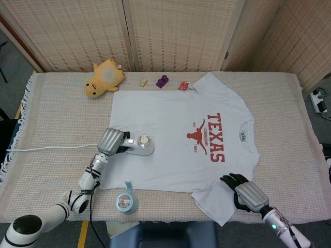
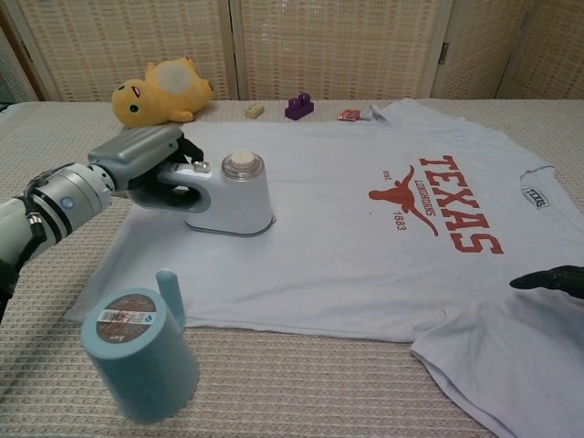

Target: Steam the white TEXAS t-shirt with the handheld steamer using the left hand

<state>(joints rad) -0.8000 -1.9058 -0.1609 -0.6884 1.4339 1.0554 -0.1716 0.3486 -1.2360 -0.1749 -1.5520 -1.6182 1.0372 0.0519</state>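
The white TEXAS t-shirt point(image 1: 176, 139) point(image 2: 365, 228) lies flat on the table, red print toward the right. A white handheld steamer point(image 1: 141, 145) point(image 2: 231, 196) stands on the shirt's left part. My left hand point(image 1: 110, 142) point(image 2: 139, 164) grips its handle from the left. Its white cord point(image 1: 46, 149) trails off to the left table edge. My right hand point(image 1: 247, 195) rests by the lower sleeve at the front right, dark fingers curled, nothing seen in them. Only its fingertips point(image 2: 547, 279) show in the chest view.
A light-blue upside-down mug point(image 1: 124, 201) point(image 2: 139, 354) stands at the front edge just below the shirt hem. At the back lie a yellow plush toy point(image 1: 103, 77) point(image 2: 162, 92), a small beige block point(image 1: 143, 81), a purple block point(image 1: 163, 80) point(image 2: 298, 106) and a red packet point(image 1: 183, 86).
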